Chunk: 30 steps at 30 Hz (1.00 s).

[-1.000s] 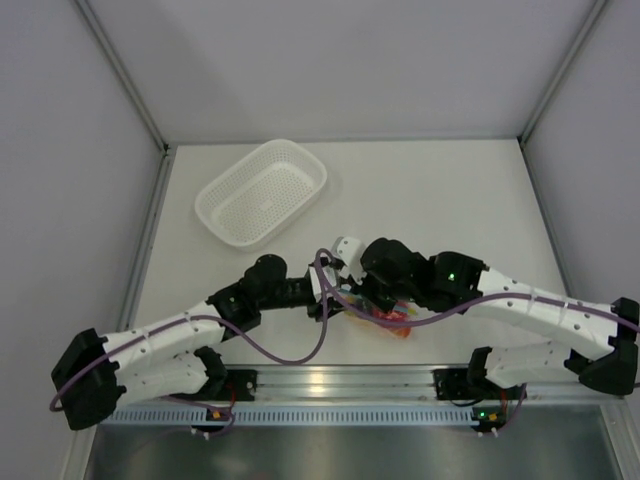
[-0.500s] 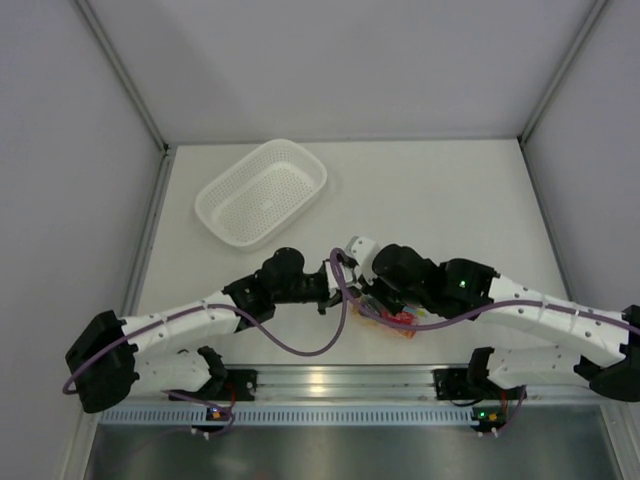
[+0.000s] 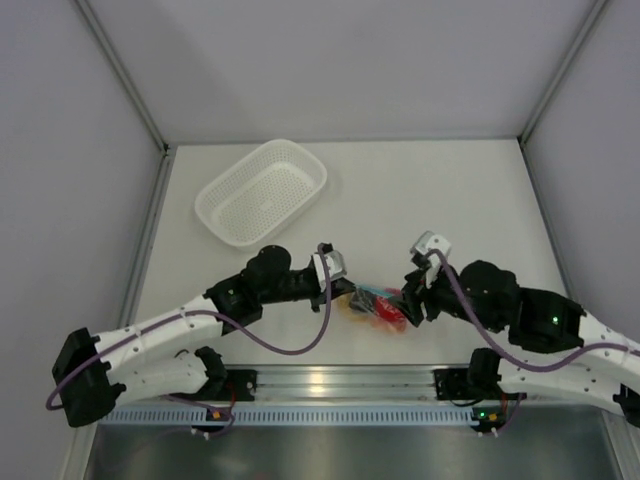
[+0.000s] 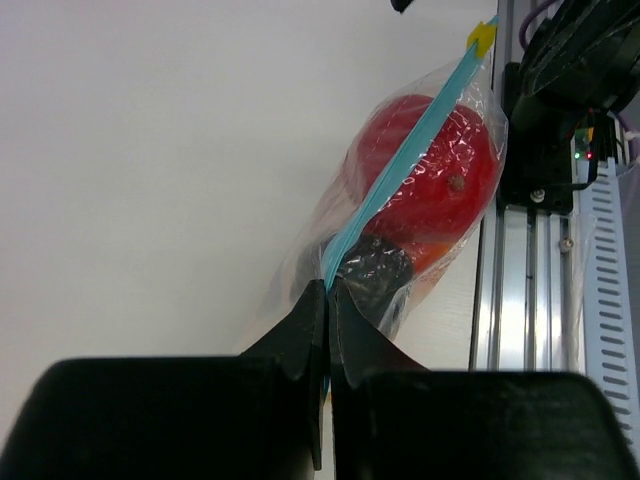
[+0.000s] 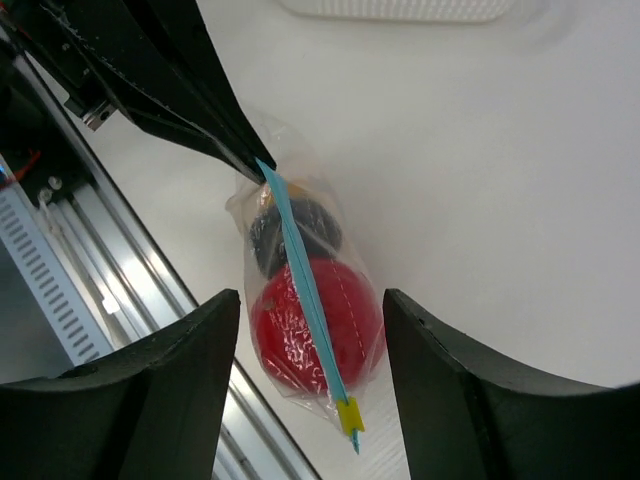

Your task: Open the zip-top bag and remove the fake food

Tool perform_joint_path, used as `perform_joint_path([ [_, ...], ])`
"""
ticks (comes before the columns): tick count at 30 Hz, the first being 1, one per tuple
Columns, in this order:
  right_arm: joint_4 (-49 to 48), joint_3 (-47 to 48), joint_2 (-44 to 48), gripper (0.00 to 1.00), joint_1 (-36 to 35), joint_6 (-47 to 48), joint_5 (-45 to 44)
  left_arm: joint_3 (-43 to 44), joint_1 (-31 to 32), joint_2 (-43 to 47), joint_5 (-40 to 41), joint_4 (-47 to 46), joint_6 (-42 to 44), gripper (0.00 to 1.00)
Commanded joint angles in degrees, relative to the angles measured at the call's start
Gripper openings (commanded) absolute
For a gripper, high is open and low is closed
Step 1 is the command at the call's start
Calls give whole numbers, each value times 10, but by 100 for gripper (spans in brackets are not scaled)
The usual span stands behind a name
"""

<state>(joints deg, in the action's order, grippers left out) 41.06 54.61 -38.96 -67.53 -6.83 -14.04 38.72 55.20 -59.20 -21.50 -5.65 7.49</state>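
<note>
The zip-top bag is clear and crinkly, and its light blue zip strip runs along the top to a yellow slider. My left gripper is shut on the strip's near end. Inside the bag is the fake food: a shiny red ball, a dark piece and a bit of orange. My right gripper is open, with one finger on each side of the bag's slider end and touching nothing. In the top view it sits just right of the bag.
A white perforated basket stands at the back left of the table. The metal rail with the arm bases runs along the near edge. White side walls enclose the table.
My left gripper has shut on the bag's zip strip. My right gripper has let go, opened and drawn back to the right, so the bag now shows between the two.
</note>
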Motion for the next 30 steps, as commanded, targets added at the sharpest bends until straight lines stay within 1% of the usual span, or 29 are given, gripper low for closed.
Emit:
perform_joint_path([
  [1,-62,-64,81,61,-10,-31,-26,43,0,39,11,-4,-38,0],
  [2,-81,-82,105,60,-10,-23,-14,50,1,44,21,2,-48,0],
  [3,-100,-99,156,61,-10,-24,-7,61,1,49,31,7,-54,0],
  [4,-125,-123,179,62,-10,-22,-5,67,1,56,38,21,-61,0],
  [5,-129,-130,217,64,-10,-16,2,74,0,59,49,28,-63,0],
  [6,-130,-136,231,65,-11,-12,22,86,1,65,55,38,-69,0],
  [8,-141,-140,259,66,-10,-9,28,96,0,72,61,42,-73,0],
  [10,-166,-148,268,65,-10,-9,47,108,0,80,47,42,-101,0],
  [13,-195,-158,272,61,-10,-6,57,118,1,87,20,42,-112,0],
  [17,-265,-166,272,55,-10,2,70,129,1,93,15,42,-121,0],
  [20,-288,-166,273,54,-10,16,77,132,1,97,7,42,-126,0],
  [23,-298,-164,273,54,-10,24,59,134,0,106,-1,42,-134,0],
  [25,-295,-161,271,53,-11,23,14,135,1,113,-6,42,-136,0],
  [30,-293,-162,280,53,-10,38,-32,135,0,126,-16,42,-140,0],
])
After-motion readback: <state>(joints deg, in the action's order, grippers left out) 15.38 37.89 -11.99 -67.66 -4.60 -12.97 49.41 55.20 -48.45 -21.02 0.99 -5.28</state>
